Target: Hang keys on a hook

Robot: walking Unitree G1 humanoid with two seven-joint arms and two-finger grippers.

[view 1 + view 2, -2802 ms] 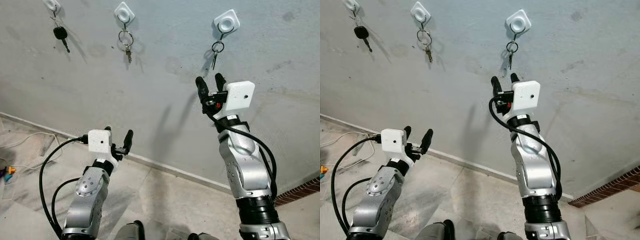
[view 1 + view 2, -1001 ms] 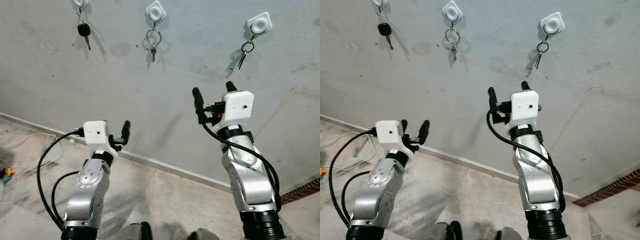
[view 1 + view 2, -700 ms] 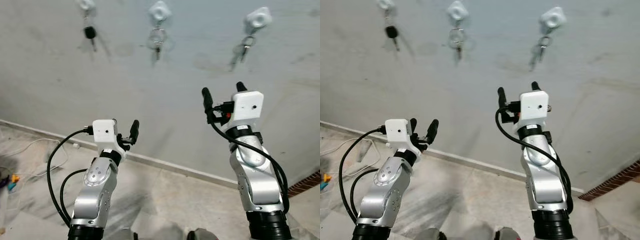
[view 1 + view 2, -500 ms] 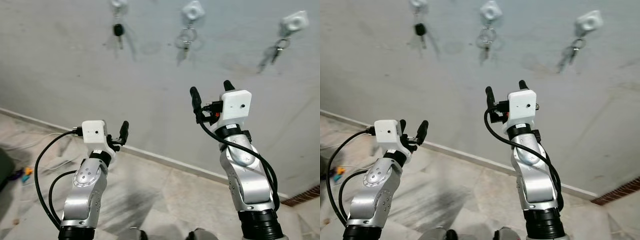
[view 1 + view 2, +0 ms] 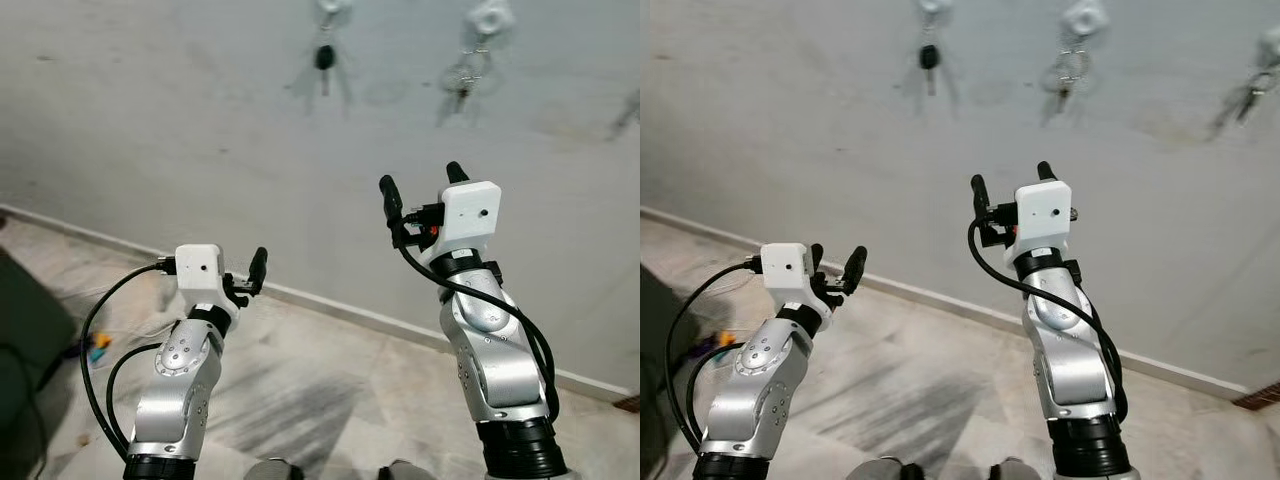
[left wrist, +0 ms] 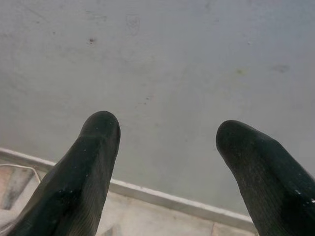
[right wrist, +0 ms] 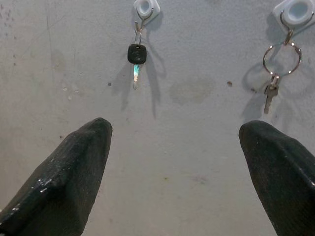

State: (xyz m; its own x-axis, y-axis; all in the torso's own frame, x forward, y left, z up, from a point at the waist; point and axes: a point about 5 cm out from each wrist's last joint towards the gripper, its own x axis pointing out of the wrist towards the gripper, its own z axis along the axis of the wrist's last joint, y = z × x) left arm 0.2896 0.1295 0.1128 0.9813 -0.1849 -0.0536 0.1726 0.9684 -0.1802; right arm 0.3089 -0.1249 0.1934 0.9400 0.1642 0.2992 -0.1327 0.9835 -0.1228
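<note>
Right gripper (image 5: 418, 186): both black fingers spread wide, nothing between them, raised in front of the grey wall (image 5: 150, 120) and pointing up at it. In the right wrist view the fingertips (image 7: 81, 147) frame the wall with a clear gap; past them hang a black-headed key (image 7: 136, 56) on a white hook (image 7: 145, 7) and a ring of keys (image 7: 278, 61) on a second white hook (image 7: 297, 11). Both sets hang free of the gripper, well apart from the fingers.

Left gripper (image 5: 245, 275): held lower, fingers also spread wide and empty, aimed at the lower wall. Left wrist view shows its two fingertips (image 6: 101, 132) apart with bare wall and the white skirting strip (image 6: 162, 196) beyond.

Head views: black-headed key (image 5: 323, 58) hangs high on the wall, above and between the two arms; the key ring (image 5: 465, 75) hangs just above the right gripper, a bit to its right. A third set of keys (image 5: 1243, 98) hangs at the far right edge, blurred. Picture is slightly blurred overall.

Both silver arms rise from the bottom edge, black cables (image 5: 95, 340) looping off the wrists. Marbled tile floor (image 5: 330, 390) below the skirting; a dark object (image 5: 25, 340) at the left edge, small coloured bits (image 5: 97, 342) on the floor near it, too small to tell what.
</note>
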